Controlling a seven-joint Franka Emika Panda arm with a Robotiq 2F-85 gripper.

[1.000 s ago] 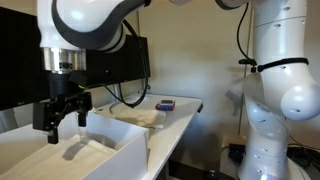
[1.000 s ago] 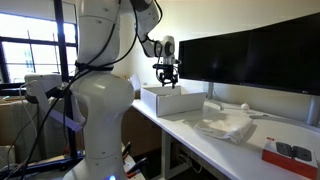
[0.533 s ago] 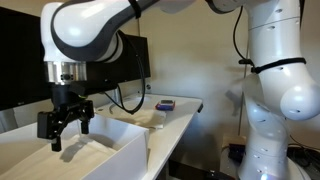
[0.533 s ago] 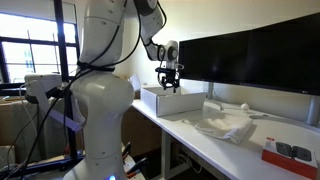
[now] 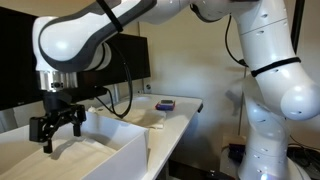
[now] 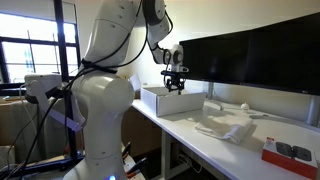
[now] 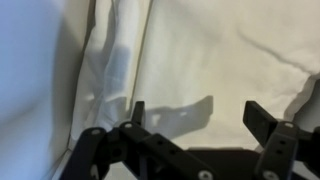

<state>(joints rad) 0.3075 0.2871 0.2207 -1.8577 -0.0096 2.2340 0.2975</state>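
No lettering can be read in any view.
The monitor [image 6: 250, 60] is dark, the white box [image 6: 165, 101] plain, and the small flat item [image 5: 165, 104] far along the desk [image 5: 190, 112] too small to read.

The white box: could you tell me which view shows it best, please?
An exterior view, where the white box stands whole on the desk below the gripper. In an exterior view from close by, the frame cuts the box off. The wrist view shows only its pale inside beyond the fingers.

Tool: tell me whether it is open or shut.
Open. In the wrist view the tool shows its fingers wide apart, nothing between them.
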